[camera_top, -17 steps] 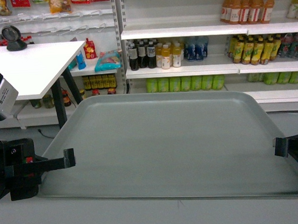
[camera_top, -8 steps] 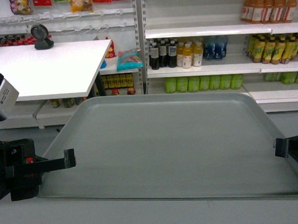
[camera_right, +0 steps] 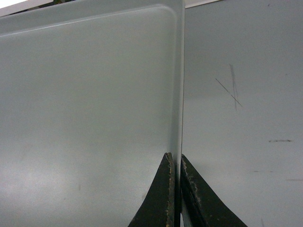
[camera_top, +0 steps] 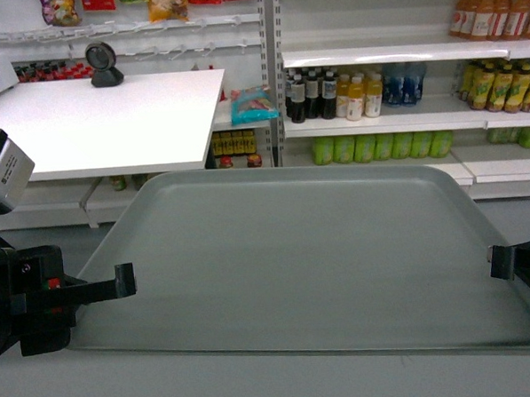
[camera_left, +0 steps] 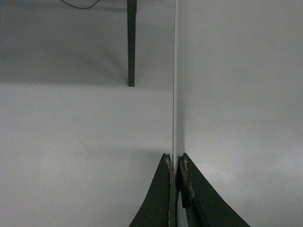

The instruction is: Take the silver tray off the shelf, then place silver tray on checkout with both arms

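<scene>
The tray point(camera_top: 308, 258) hangs level, its long axis running between the left gripper point(camera_top: 123, 281) and right gripper point(camera_top: 500, 263), each clenched on a short rim. The checkout point(camera_top: 92, 127) lies ahead of the tray toward its left end, nearer the left gripper.

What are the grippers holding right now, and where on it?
The silver tray: left gripper pinches its left rim, right gripper its right rim.

Matte, smooth grey-green silver tray point(camera_top: 303, 250), smooth white checkout point(camera_top: 92, 123) top, worn black fingers point(camera_right: 163, 198)
</scene>
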Tool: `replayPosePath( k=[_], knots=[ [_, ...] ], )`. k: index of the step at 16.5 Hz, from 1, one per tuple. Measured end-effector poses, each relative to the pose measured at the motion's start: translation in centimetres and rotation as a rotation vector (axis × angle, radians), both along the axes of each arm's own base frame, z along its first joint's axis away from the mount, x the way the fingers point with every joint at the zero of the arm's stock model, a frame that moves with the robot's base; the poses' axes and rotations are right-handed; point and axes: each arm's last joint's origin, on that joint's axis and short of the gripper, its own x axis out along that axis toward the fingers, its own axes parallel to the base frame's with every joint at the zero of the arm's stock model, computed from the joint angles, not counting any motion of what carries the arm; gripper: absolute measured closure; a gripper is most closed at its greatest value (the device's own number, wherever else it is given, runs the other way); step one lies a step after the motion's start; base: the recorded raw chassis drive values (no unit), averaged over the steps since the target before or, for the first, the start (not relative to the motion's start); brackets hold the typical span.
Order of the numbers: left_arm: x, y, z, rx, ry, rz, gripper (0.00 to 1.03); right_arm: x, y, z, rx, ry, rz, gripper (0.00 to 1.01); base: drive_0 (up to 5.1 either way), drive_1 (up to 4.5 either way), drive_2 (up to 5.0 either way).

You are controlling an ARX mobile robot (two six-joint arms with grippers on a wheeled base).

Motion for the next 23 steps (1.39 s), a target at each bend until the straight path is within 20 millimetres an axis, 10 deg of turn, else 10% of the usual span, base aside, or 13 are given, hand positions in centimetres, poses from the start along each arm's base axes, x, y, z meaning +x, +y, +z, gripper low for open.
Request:
replayPosePath(
  k=[23],
  knots=[
    [0.0,0.0,0.0,0.0,0.0,0.0,1.0,0.01,0.0,0.01,-0.001,-0.001,-0.001,0.98,-5.0,2.4,2.4]
  ],
)
